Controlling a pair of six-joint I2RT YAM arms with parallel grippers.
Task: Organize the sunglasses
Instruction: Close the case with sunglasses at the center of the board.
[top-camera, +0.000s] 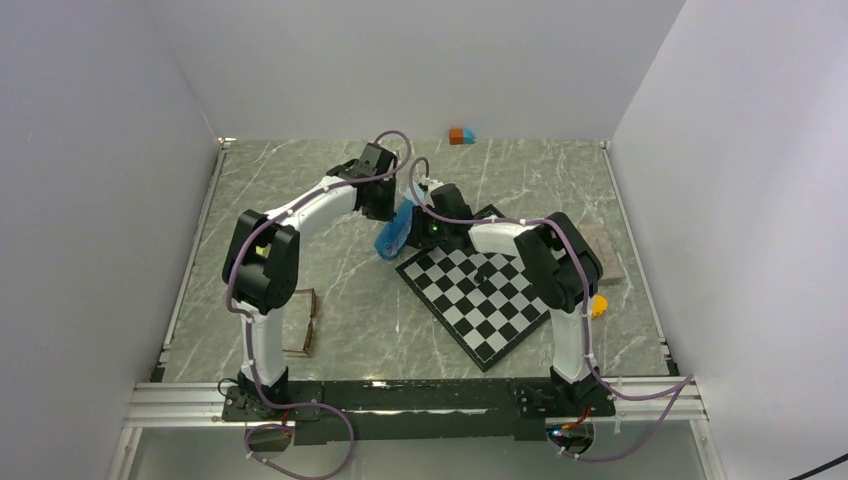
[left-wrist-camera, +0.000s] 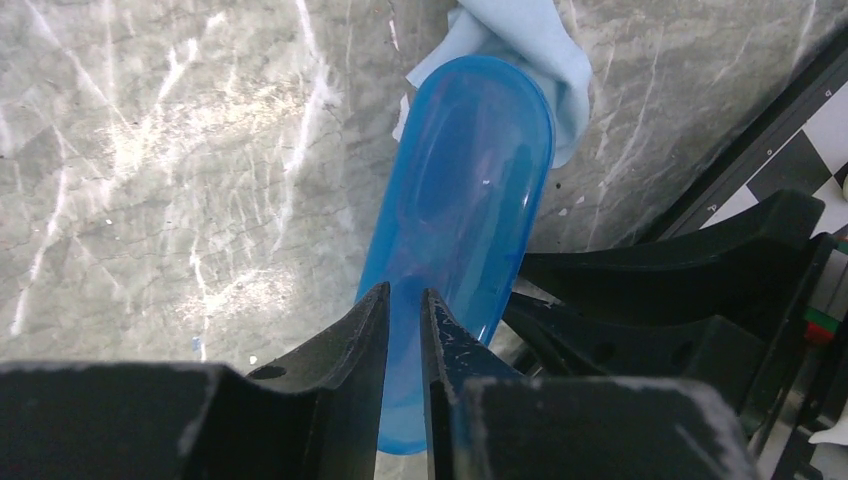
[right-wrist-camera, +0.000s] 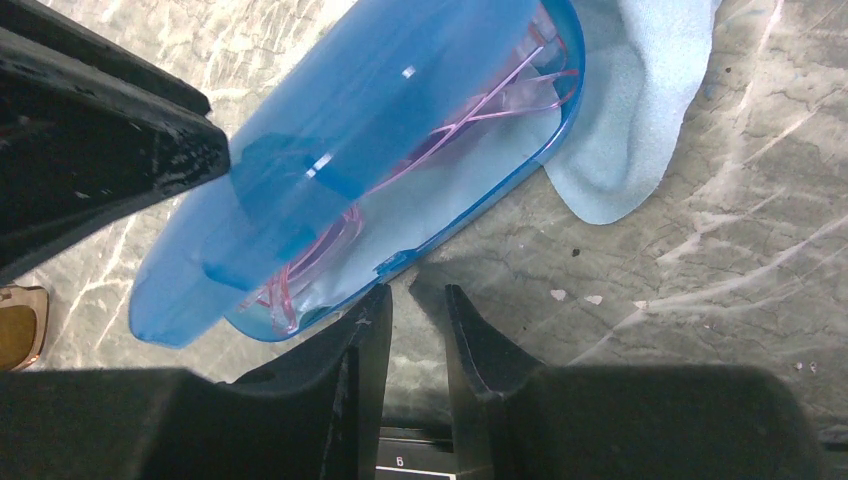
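The small purple sunglasses (right-wrist-camera: 330, 250) lie folded inside the open blue case (right-wrist-camera: 480, 190), on a light-blue lining. My left gripper (left-wrist-camera: 405, 295) is nearly shut, its fingertips against the outside of the case's partly raised translucent lid (left-wrist-camera: 470, 180); its black fingers (right-wrist-camera: 110, 140) show in the right wrist view. Just beside the case's lower rim is my right gripper (right-wrist-camera: 415, 290), its jaws a narrow gap apart with only bare table between them. The brown-framed sunglasses (top-camera: 305, 322) rest by the left arm's base, their edge (right-wrist-camera: 20, 325) showing at the left of the right wrist view.
A light-blue cloth (right-wrist-camera: 630, 120) sticks out from under the case's far end. A checkerboard (top-camera: 480, 295) lies right of the case. An orange and blue block (top-camera: 462, 136) sits at the back wall, a yellow object (top-camera: 598, 305) and a grey pad (top-camera: 605, 250) to the right.
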